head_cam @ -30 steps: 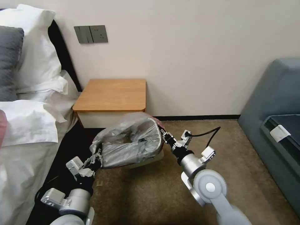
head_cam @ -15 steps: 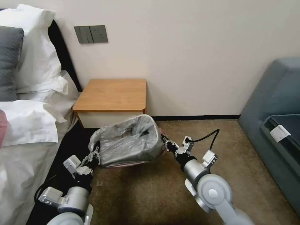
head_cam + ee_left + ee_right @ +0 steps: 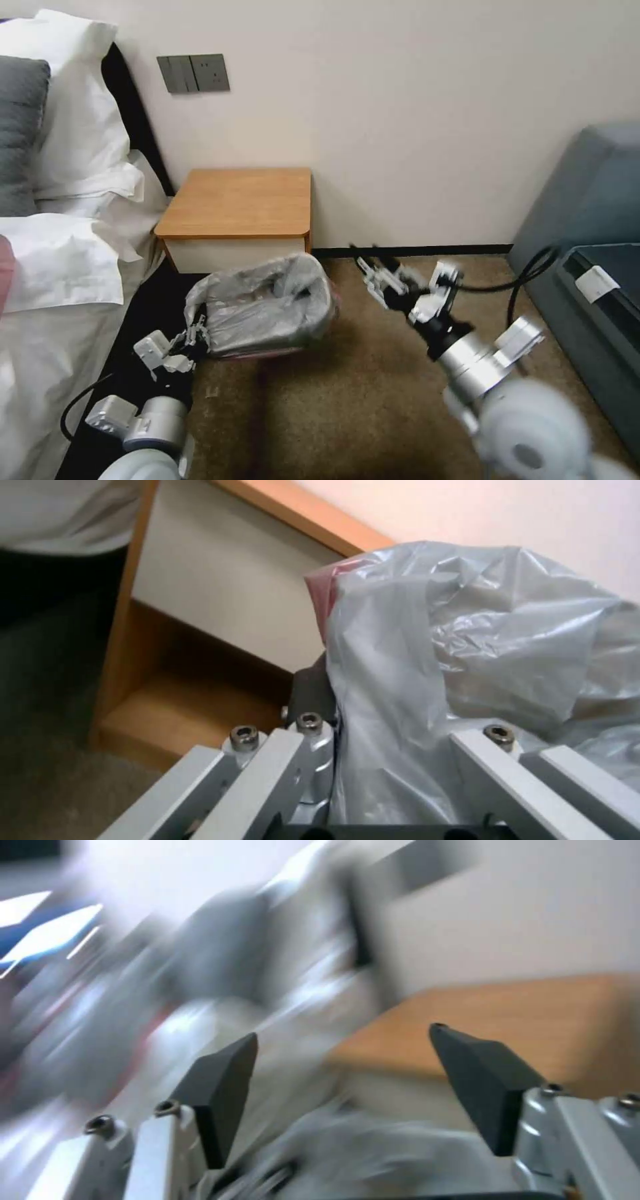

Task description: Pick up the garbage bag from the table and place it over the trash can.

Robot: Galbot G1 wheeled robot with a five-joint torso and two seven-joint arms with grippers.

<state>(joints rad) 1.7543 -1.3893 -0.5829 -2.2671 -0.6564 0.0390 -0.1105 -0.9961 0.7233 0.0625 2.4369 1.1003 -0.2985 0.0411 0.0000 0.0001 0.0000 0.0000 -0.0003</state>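
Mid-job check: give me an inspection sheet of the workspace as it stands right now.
Surface: table top bare; brown carpet floor.
Job's things: garbage bag draped over the trash can, which is held up off the floor by the left gripper in front of the table; the can itself is hidden under the plastic.
Clutter: nothing seen.
Grippers: left gripper at the bag's near-left edge, plastic between its fingers; right gripper open, apart from the bag.
Cables: black cable looping off the right wrist.
Surroundings: bed with pillows left, grey sofa right, wall switches above.
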